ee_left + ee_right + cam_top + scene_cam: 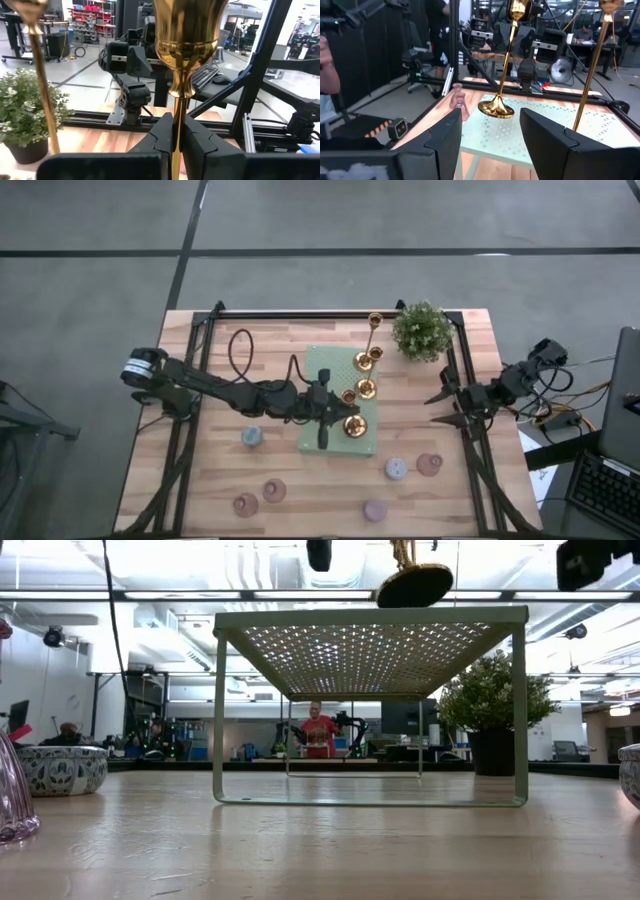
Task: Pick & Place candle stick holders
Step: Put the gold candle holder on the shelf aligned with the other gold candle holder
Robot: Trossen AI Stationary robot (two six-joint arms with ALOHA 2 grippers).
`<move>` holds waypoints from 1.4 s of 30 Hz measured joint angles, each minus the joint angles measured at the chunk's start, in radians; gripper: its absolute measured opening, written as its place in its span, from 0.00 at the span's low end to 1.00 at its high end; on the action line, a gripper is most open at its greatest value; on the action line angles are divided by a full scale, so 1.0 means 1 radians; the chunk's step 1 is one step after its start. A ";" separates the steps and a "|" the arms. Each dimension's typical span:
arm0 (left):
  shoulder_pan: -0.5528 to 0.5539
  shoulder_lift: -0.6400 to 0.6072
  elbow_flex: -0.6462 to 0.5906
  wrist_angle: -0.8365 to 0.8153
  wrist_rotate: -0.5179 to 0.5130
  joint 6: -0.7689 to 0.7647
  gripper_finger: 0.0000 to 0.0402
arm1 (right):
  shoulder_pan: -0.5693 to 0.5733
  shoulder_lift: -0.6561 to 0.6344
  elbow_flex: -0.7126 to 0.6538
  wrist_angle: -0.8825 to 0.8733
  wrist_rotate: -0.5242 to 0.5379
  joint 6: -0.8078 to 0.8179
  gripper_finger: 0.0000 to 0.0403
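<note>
From above, the left gripper (340, 420) reaches across the bench to the pale green mat (322, 370), jaws closed on a gold holder (351, 426) near the mat's right edge; other gold holders (366, 389) stand further along that edge, and pastel cups (397, 469) sit towards the front edge. The right gripper (443, 408) waits by the right edge, jaws spread and empty. At bench height, the held holder's base (415, 584) hangs tilted, clear above the mat, which here proves to be a raised shelf (370, 616). The left wrist camera shows the stem (176, 135) upright, pinched between the jaws. From the right wrist, the holder (496, 107) hovers above the mat, its long axis slightly tilted, so lowering it level seems the point.
</note>
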 joint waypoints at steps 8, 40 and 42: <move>0.017 0.070 0.086 -0.065 0.001 -0.001 0.06 | 0.000 -0.141 -0.069 -0.023 0.001 -0.011 0.48; 0.049 0.151 0.163 -0.110 0.014 0.016 0.06 | 0.000 -0.097 -0.107 -0.051 -0.001 -0.100 0.48; 0.049 0.151 0.163 -0.110 0.014 0.023 0.06 | 0.000 -0.097 -0.107 -0.051 -0.002 -0.100 0.48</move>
